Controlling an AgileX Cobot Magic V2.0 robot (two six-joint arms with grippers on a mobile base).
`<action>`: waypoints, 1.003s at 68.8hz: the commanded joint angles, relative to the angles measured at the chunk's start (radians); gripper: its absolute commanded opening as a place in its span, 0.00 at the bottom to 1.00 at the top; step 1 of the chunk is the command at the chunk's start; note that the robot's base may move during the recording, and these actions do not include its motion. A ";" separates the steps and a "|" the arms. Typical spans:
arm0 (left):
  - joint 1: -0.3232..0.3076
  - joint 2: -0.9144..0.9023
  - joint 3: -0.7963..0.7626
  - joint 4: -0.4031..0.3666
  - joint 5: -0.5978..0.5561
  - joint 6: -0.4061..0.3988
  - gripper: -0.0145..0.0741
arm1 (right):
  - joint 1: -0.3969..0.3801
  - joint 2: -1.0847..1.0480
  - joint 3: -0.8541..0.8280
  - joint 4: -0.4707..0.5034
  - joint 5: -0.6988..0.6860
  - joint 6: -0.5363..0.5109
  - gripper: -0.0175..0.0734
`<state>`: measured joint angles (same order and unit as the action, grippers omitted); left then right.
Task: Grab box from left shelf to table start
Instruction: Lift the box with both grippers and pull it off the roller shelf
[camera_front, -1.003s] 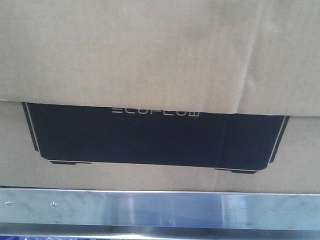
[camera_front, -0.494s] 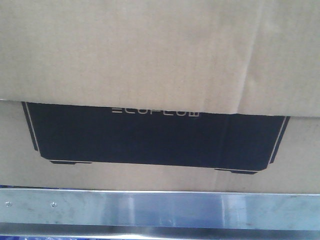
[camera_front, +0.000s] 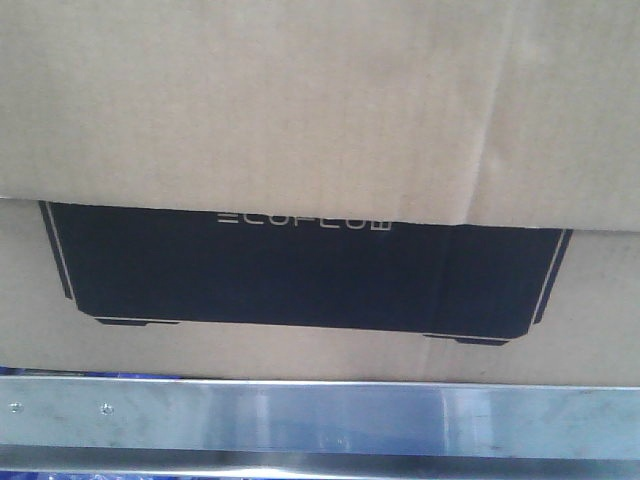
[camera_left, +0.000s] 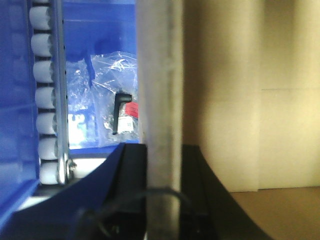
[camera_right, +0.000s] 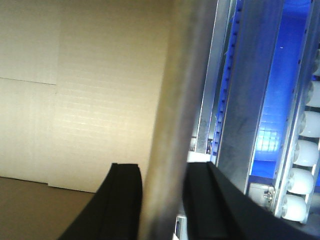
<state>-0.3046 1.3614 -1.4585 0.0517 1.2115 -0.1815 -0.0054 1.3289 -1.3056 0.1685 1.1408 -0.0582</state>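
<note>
The brown cardboard box (camera_front: 300, 100) with its black ECOFLOW print fills the front view and rests just behind the silver lip of the left shelf (camera_front: 320, 420). A top flap hangs over the print's upper edge. In the left wrist view my left gripper (camera_left: 161, 147) has its black fingers on both sides of a blurred grey-tan upright edge (camera_left: 159, 75) of the box, with cardboard (camera_left: 240, 100) to its right. My right gripper (camera_right: 162, 167) straddles a similar edge (camera_right: 185, 75), with cardboard (camera_right: 100, 100) to its left. The table is out of view.
A blue bin behind the left gripper holds clear plastic bags and a black handle part (camera_left: 120, 112). White rollers (camera_left: 45, 95) run up the left side. Metal uprights (camera_right: 250, 100) and more rollers (camera_right: 305, 165) stand right of the right gripper.
The box has shifted slightly left and up against the shelf lip, which has stayed still.
</note>
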 joint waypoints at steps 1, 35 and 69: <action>-0.009 -0.101 -0.033 -0.035 -0.032 -0.033 0.06 | -0.004 -0.113 -0.032 -0.004 -0.032 0.013 0.26; -0.009 -0.564 0.274 -0.037 -0.140 -0.035 0.06 | -0.004 -0.622 0.314 0.064 -0.129 0.013 0.26; -0.009 -1.083 0.521 -0.038 -0.380 -0.034 0.06 | -0.004 -1.045 0.406 0.135 -0.243 0.013 0.26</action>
<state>-0.3061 0.3272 -0.9030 0.0098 1.0568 -0.1957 -0.0054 0.3079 -0.8724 0.3279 1.0433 -0.0366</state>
